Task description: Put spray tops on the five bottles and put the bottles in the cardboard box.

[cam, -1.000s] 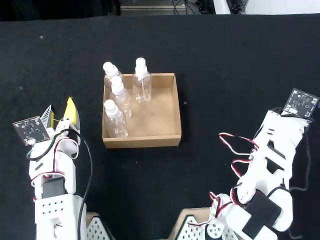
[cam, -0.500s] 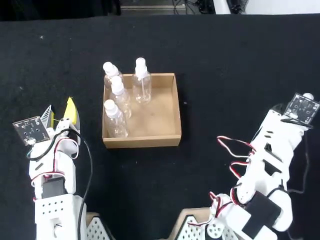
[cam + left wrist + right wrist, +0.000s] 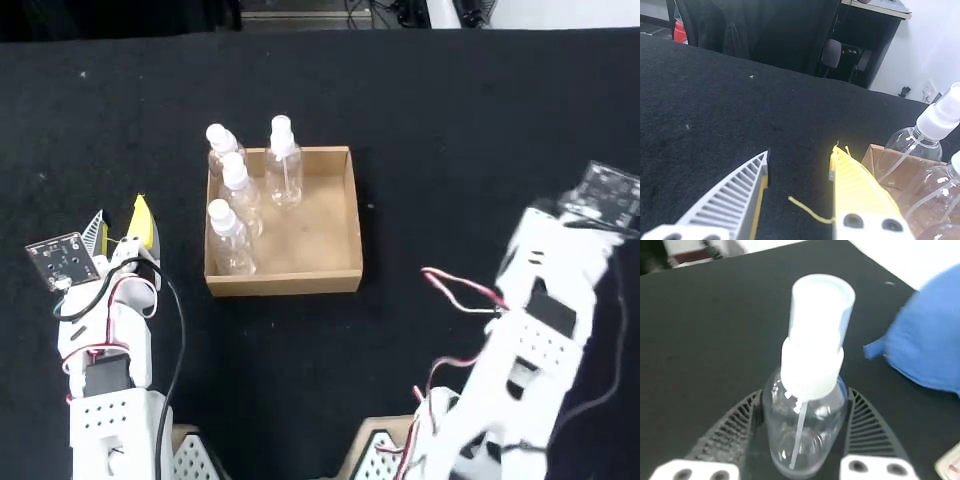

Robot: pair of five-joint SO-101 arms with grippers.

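Note:
An open cardboard box (image 3: pixel 355 220) sits mid-table with several clear bottles (image 3: pixel 284 160) standing in its left half, each wearing a white spray top. Left of the box my left gripper (image 3: pixel 120 212) rests open and empty. In the left wrist view its grey and yellow fingers (image 3: pixel 800 152) are spread, with the box corner (image 3: pixel 875 156) and capped bottles (image 3: pixel 935 131) just past the yellow one. My right arm (image 3: pixel 545 300) stands at the table's right side. Its gripper (image 3: pixel 805 396) is shut on a clear bottle (image 3: pixel 807 410) with a spray top (image 3: pixel 817 320), held upright.
The table is covered in black cloth (image 3: pixel 450 120). A blue object (image 3: pixel 930 340) lies to the right of the held bottle in the right wrist view. Chairs and a desk (image 3: pixel 790 35) stand beyond the table's far edge.
The right arm has risen and swung slightly, looming larger and blurred in the high view. The left arm, the box and its bottles have stayed put.

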